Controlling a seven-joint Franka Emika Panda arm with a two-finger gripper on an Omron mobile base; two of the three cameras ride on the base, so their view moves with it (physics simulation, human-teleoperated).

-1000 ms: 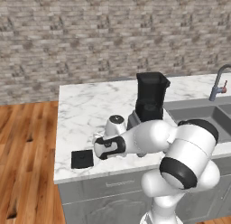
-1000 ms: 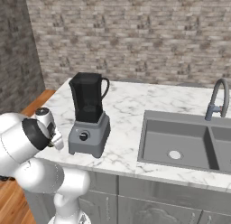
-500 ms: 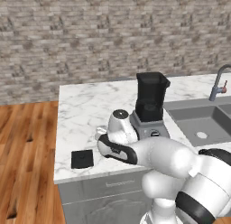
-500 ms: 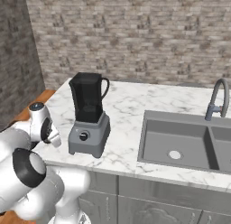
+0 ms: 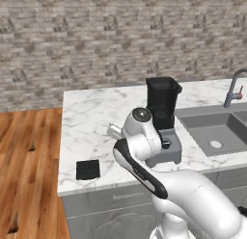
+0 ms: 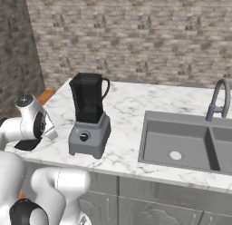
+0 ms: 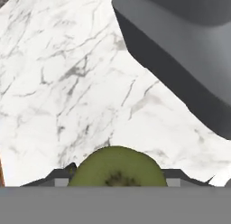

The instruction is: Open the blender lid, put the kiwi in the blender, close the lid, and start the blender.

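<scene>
Marble counter with grey cabinet fronts below, set against a brick wall; a wooden floor lies off its left end. A grey sink with a curved faucet is sunk into the counter's right part.

White arm, reaching over the front edge of the counter, its wrist just left of the blender.

Blender, standing near the front edge and left of the sink: grey sloped base with a round dark knob, black squarish jar on top. The jar's mouth is uncovered.

Blender lid, a flat black square lying on the counter by the front left corner, well apart from the blender.

Gripper, hovering above the marble beside the blender base. Its dark fingertips flank the kiwi on either side, pinching it.

Kiwi, an olive-green ball with a dark stem spot, held between the jaws above the counter, near the blender's base.
</scene>
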